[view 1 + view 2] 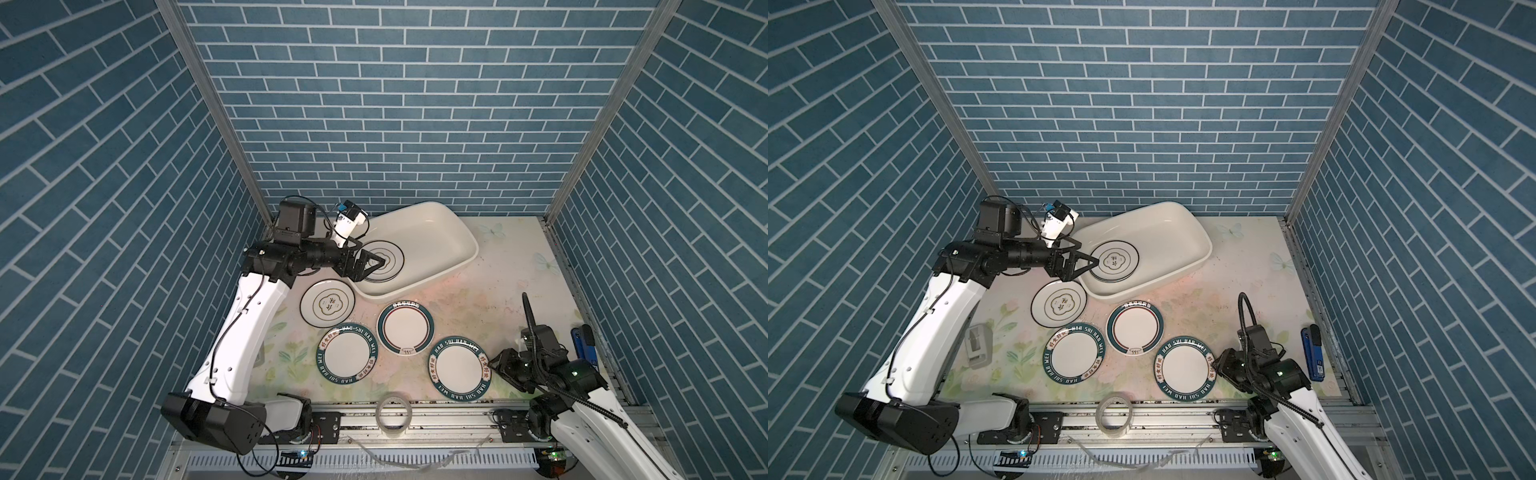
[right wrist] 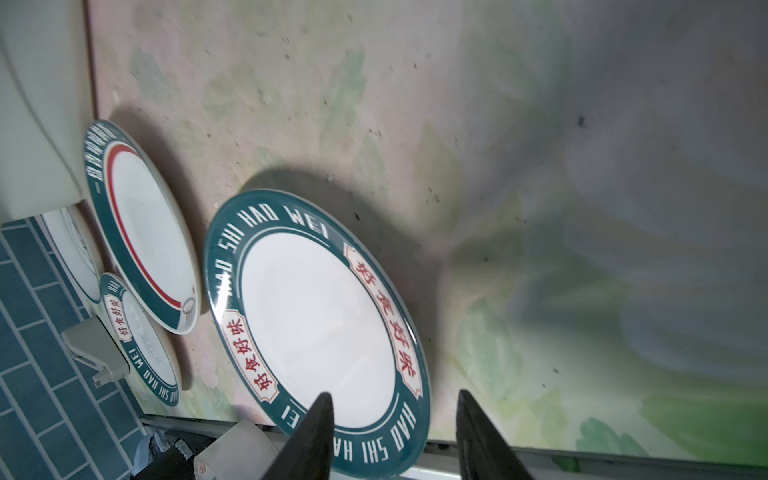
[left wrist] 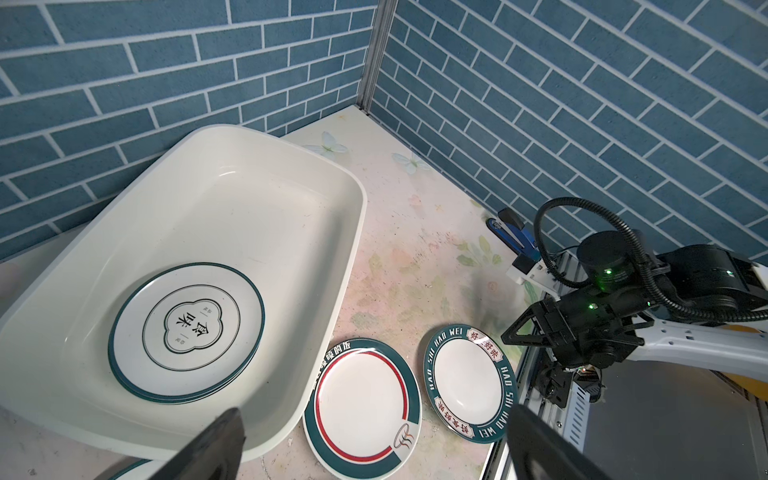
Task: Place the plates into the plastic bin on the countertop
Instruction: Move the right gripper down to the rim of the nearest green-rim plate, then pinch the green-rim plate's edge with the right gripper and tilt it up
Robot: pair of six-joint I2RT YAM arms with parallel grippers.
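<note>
The white plastic bin (image 1: 469,245) (image 1: 1204,249) (image 3: 291,174) sits at the back of the flowered countertop (image 1: 498,291). A small stack of plates (image 1: 1121,262) (image 3: 187,332) with a flower emblem lies in its near-left end. My left gripper (image 1: 371,252) (image 1: 1086,253) (image 3: 376,415) hovers over that end, open and empty. On the countertop lie an emblem plate (image 1: 328,306), a red-ring plate (image 1: 405,326) (image 3: 361,407) and two lettered plates (image 1: 348,359) (image 1: 460,368) (image 2: 316,324). My right gripper (image 1: 494,361) (image 1: 1219,368) (image 2: 395,395) is open at the right lettered plate's edge.
A clear tape roll (image 1: 394,415) stands on the front metal rail. A blue stapler (image 1: 584,345) (image 3: 515,237) lies by the right wall. A small grey device (image 1: 978,345) sits beside the left arm. Blue brick walls close three sides.
</note>
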